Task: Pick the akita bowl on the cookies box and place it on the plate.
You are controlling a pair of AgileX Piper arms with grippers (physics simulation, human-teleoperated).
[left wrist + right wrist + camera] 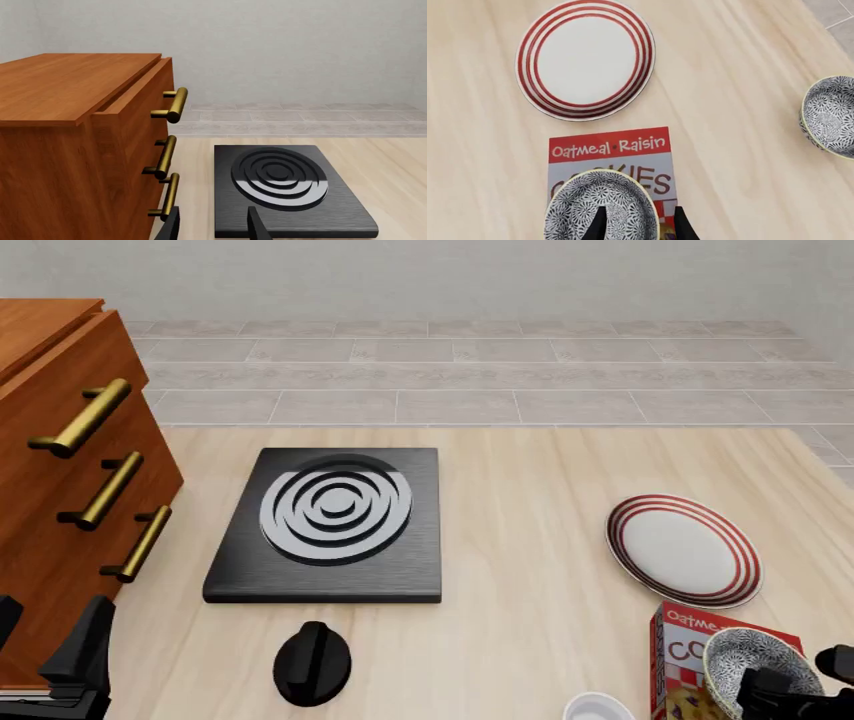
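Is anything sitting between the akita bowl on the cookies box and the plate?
Nothing visible. Beyond the akita bowl, only the cookies box top and bare table lie before the plate. A second patterned bowl sits off to one side.

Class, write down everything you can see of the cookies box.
The cookies box is a red carton lying flat on the wooden table, near the plate. Lettering reads "Oatmeal Raisin COOKIES", with red-white checks below. A speckled bowl sits on its near end, hiding that part. The right gripper's fingers hang above the bowl.
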